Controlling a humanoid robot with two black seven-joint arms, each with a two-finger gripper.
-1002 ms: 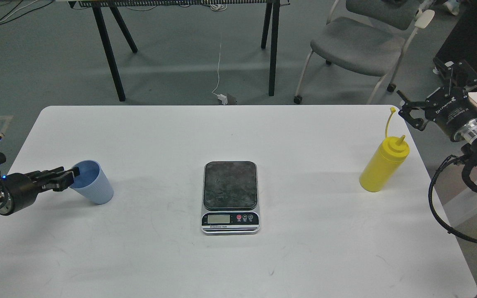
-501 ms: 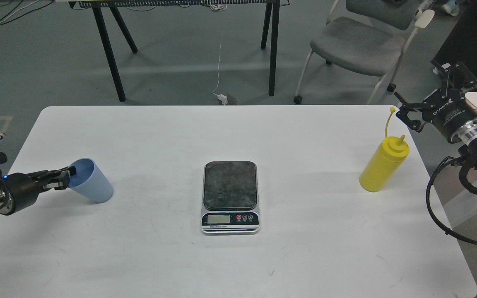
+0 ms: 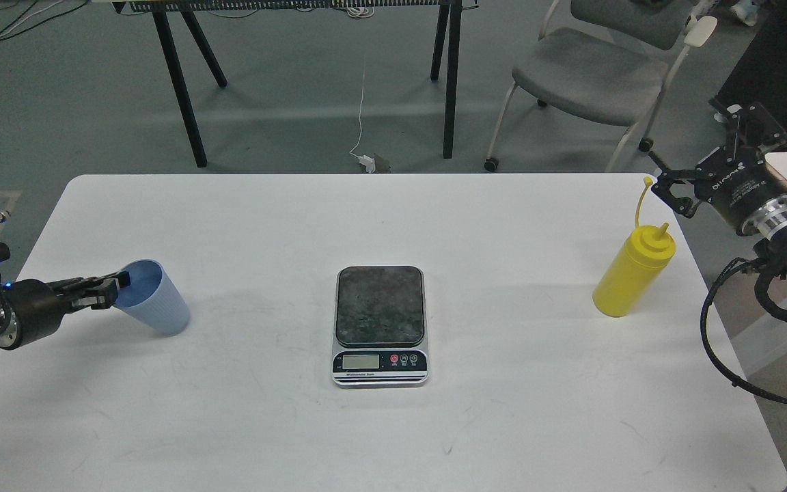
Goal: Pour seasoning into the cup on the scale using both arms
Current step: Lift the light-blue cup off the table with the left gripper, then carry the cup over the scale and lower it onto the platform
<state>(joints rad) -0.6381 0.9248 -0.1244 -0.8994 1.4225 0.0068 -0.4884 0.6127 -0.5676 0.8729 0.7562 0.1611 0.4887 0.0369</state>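
The light-blue ribbed cup (image 3: pixel 158 303) is on the white table (image 3: pixel 393 225) at the far left, upright with its mouth up. My left gripper (image 3: pixel 115 284) is shut on the cup's rim, one finger inside and one outside. The scale (image 3: pixel 380 325) lies flat in the middle of the table with nothing on its dark plate. The yellow seasoning bottle (image 3: pixel 634 277) stands at the right edge, its cap strap up. My right gripper (image 3: pixel 697 149) is open, up and to the right of the bottle and apart from it.
A grey chair (image 3: pixel 591 68) and black table legs (image 3: pixel 182 89) stand on the floor behind the table. A white cable (image 3: pixel 363 102) runs down to a plug there. My right arm's black cables (image 3: pixel 728 342) hang off the table's right edge.
My left gripper has drawn slightly left and up with the cup's rim, and the cup stays upright. My right gripper has shifted slightly left, staying open near the bottle.
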